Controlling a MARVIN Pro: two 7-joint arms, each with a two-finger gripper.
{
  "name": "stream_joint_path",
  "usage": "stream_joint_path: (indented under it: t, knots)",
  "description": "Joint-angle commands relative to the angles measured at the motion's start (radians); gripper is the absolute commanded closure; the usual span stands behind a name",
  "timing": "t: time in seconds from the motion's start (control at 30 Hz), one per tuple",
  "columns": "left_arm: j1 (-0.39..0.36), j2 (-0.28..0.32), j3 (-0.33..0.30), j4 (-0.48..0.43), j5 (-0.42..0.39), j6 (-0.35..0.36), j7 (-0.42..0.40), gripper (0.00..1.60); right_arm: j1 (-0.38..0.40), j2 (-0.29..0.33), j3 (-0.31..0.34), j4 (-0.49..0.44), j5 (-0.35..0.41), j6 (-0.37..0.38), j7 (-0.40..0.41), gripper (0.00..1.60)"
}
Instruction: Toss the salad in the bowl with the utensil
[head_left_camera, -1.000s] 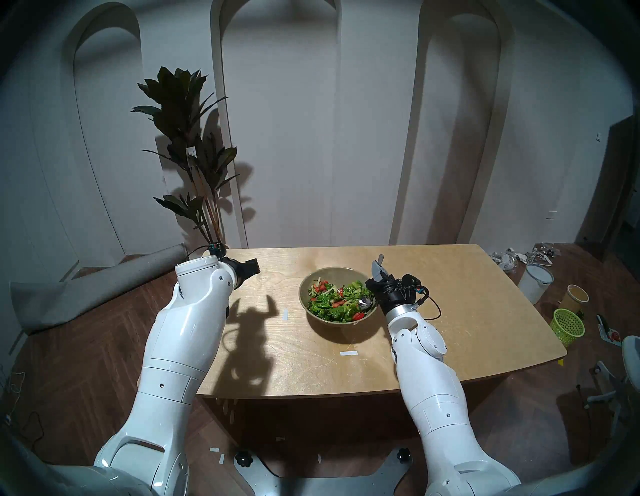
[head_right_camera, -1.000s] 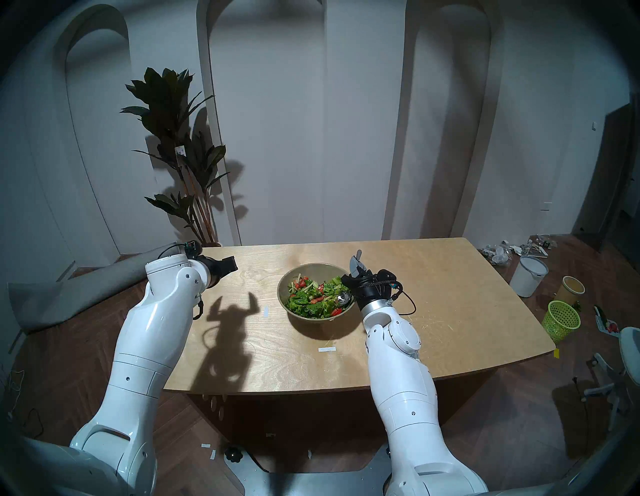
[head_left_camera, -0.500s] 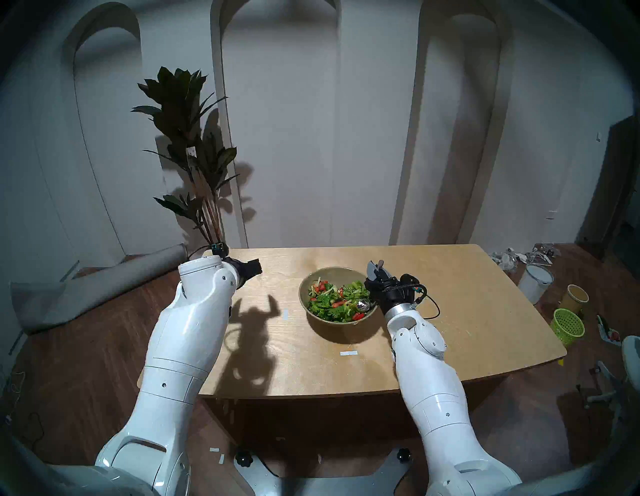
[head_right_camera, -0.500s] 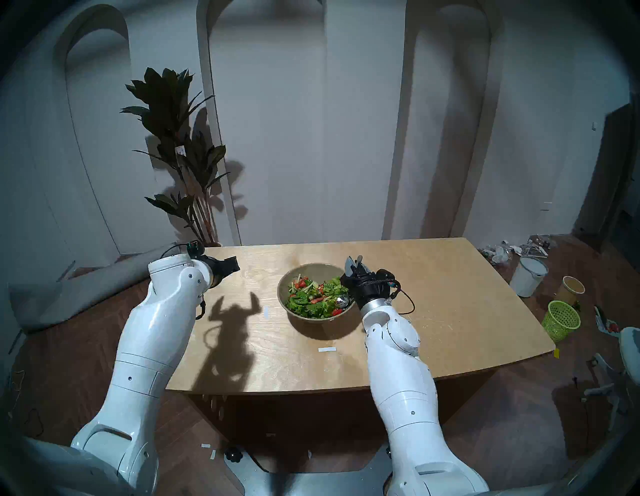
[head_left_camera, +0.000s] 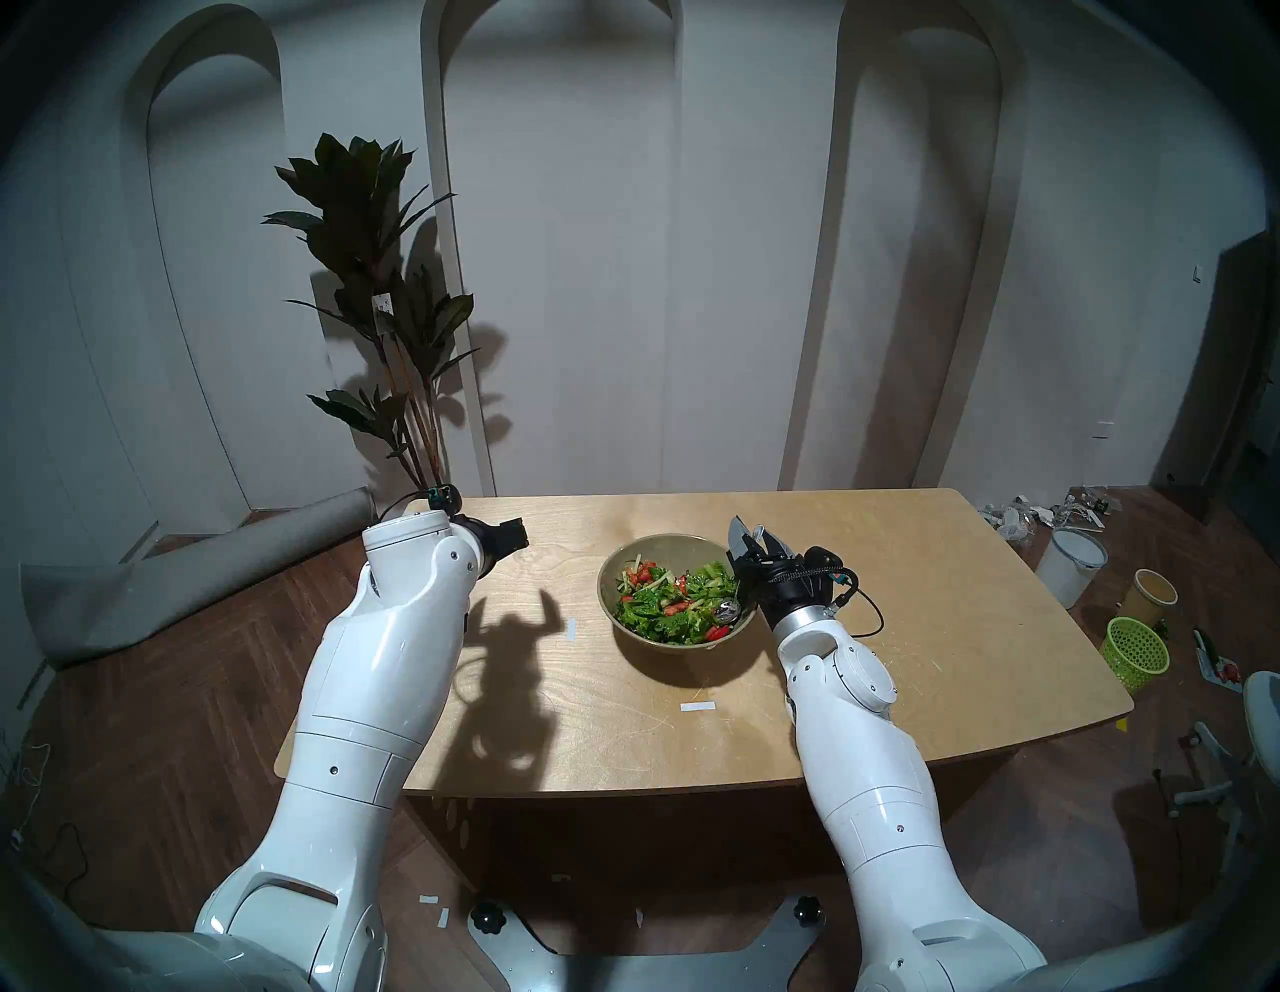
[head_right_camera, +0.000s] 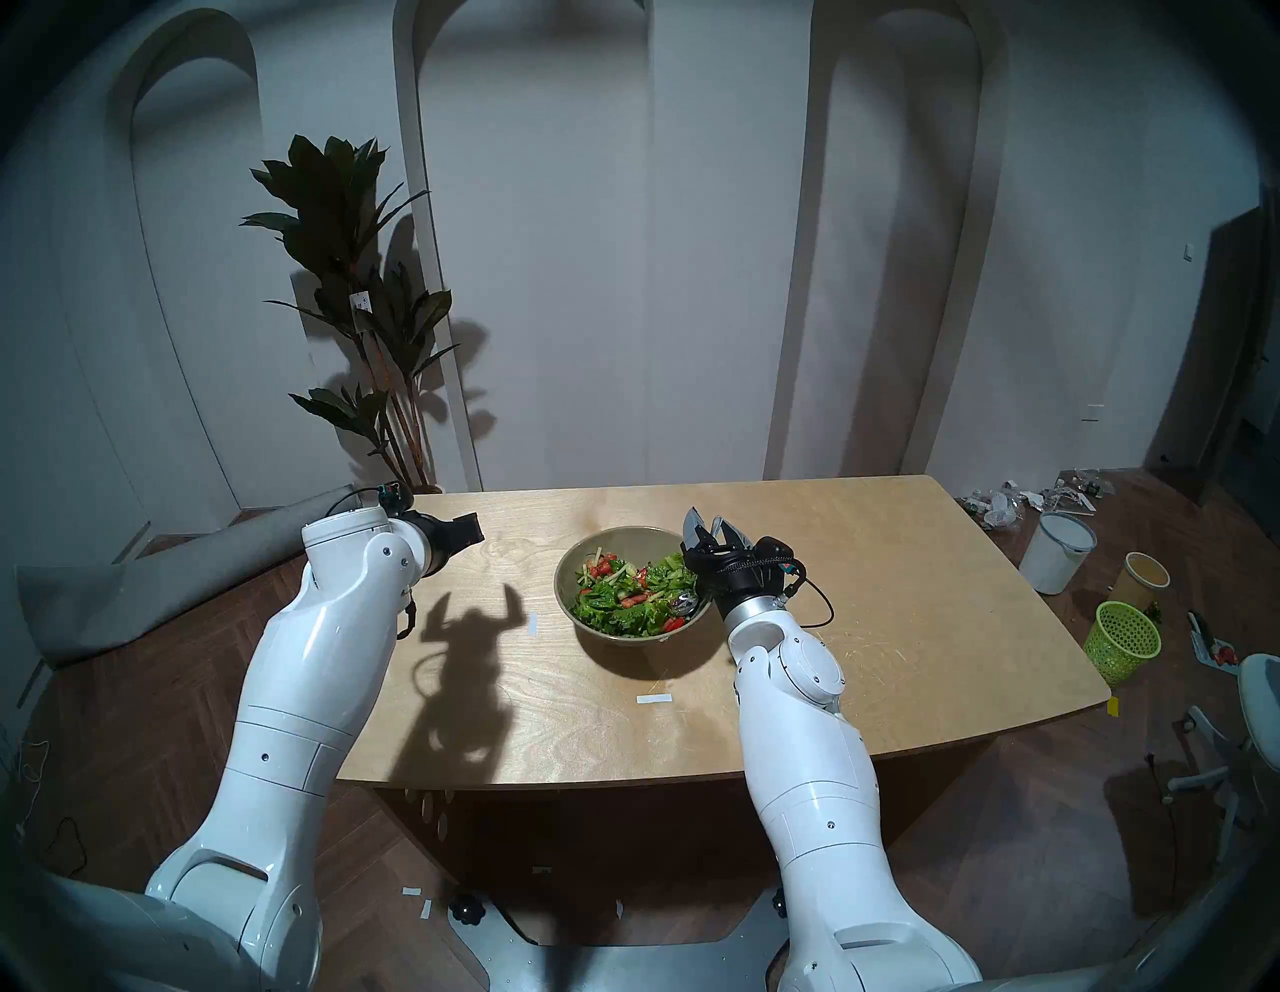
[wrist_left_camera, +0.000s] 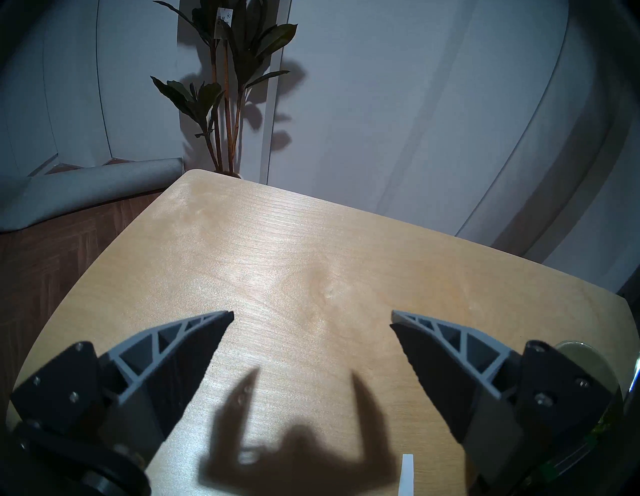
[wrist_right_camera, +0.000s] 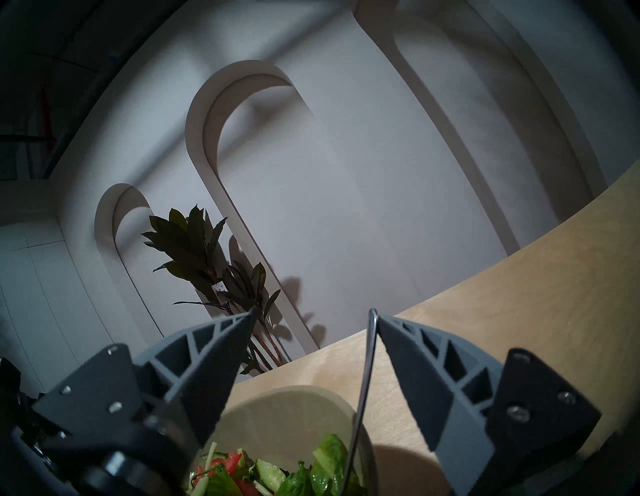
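wooden table (head_left_camera: 900, 623) in front of arched white wall panels, a potted plant (head_left_camera: 374, 277) at the far left corner. the bowl (head_left_camera: 675, 547) sits mid-table with the salad (head_left_camera: 665, 603) looking well mixed. right gripper (wrist_right_camera: 313, 313) is at the bowl's right rim, fingers spread — the spoon (wrist_right_camera: 365, 374) leans against the inside of one finger, no longer pinched, its head (head_left_camera: 727, 609) resting in the greens. left gripper (wrist_left_camera: 311, 315) hangs wide open and empty over bare table, well apart. my read: tossing looks done — what's left is backing the right arm away.
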Motion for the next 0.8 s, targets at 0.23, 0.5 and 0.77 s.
stream_joint_path:
  t: [0.23,0.5,0.77]
  knots:
    - [-0.018,0.005,-0.006,-0.037,-0.003,0.005,-0.012,0.00,0.012,-0.001,0.034,-0.060,0.022,-0.010,-0.009,0.19]
    - [-0.021,0.017,0.030,-0.047,0.031,-0.019,-0.019,0.00,-0.018,0.012,0.076,-0.170,0.039,-0.058,0.010,0.00]
    - [0.011,0.042,0.124,-0.109,0.169,-0.152,0.020,0.00,-0.114,0.057,0.098,-0.265,-0.058,-0.124,-0.017,0.00]
